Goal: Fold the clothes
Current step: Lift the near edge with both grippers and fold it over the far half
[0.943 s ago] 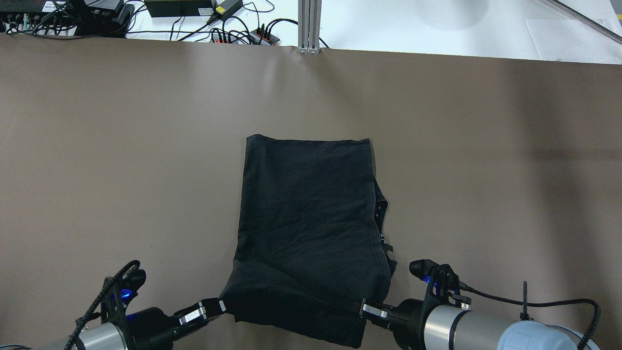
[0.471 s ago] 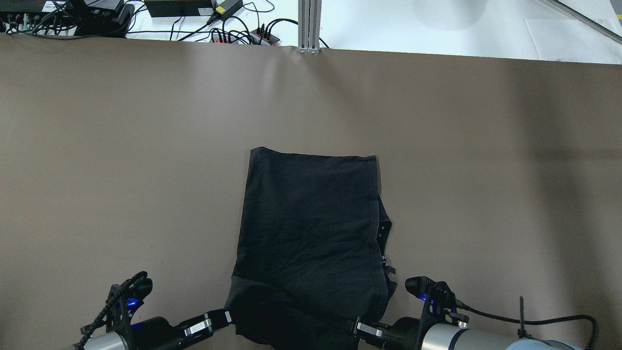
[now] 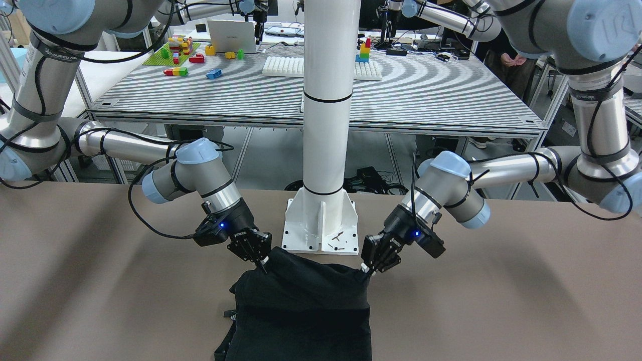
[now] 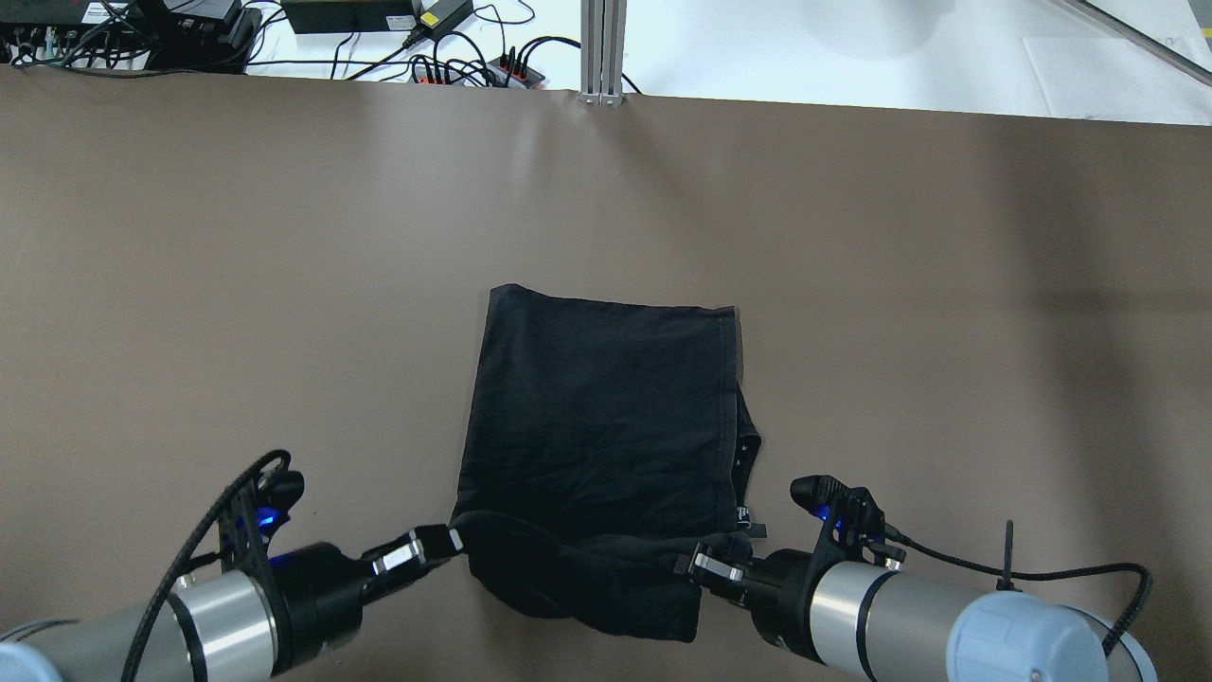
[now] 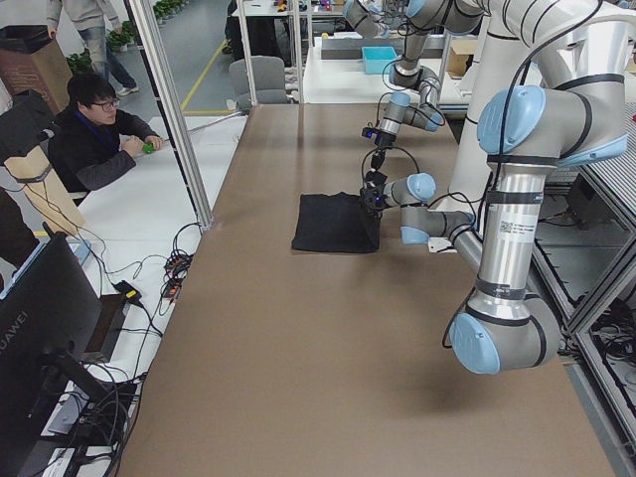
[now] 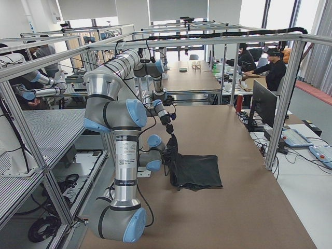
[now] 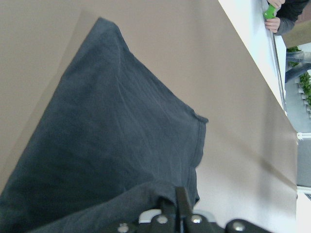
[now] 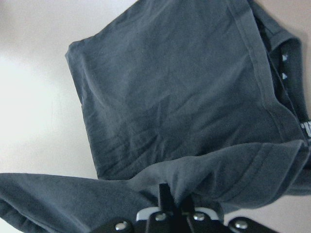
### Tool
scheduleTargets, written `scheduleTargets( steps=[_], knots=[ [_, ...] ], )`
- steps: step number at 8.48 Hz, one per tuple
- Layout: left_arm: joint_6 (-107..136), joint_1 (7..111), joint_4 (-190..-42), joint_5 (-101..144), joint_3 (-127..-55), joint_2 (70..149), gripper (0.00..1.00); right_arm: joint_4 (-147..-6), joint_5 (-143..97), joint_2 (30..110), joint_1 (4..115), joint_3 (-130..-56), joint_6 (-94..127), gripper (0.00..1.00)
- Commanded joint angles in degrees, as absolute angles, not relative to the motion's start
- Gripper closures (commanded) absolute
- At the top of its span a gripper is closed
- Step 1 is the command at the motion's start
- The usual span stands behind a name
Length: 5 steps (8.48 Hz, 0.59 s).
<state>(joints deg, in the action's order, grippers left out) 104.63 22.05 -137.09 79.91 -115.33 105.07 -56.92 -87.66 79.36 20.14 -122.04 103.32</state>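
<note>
The clothes [image 4: 597, 417] are one black fabric piece lying in the middle of the brown table covering [image 4: 237, 284], near the robot. My left gripper [image 4: 453, 542] is shut on its near left corner and my right gripper [image 4: 684, 561] is shut on its near right corner. The held near edge is raised and curls over the flat part, sagging between the grippers. From the front, the clothes [image 3: 301, 311] hang from the left gripper [image 3: 366, 269] and right gripper [image 3: 263, 265]. Both wrist views show the clothes [image 7: 107, 145] [image 8: 184, 97] spread ahead, with a pinched fold at the fingers.
A white pole on a base plate [image 3: 321, 230] stands just behind the grippers on the robot's side. Cables and power strips [image 4: 473, 66] and an aluminium post [image 4: 602, 47] sit beyond the table's far edge. A person [image 5: 94, 134] sits at the side desk.
Both grippers have moved away from the robot, carrying the held near edge up and over the flat cloth. Before that the whole cloth slid a little toward the robot.
</note>
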Motion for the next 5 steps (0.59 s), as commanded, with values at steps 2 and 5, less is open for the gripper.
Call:
scheduleTargets(
  steps=[2,5],
  knots=[
    [104.77,34.96,-137.81,88.66,-97.16,115.65,1.00,-56.52,-86.84,69.89,27.49,-109.01,99.26,1.00],
    [104.68,36.74,-141.68,88.95,-92.12,116.19,1.00,-56.51,-85.70,66.90,29.62,-104.25,97.56,1.00]
  ],
)
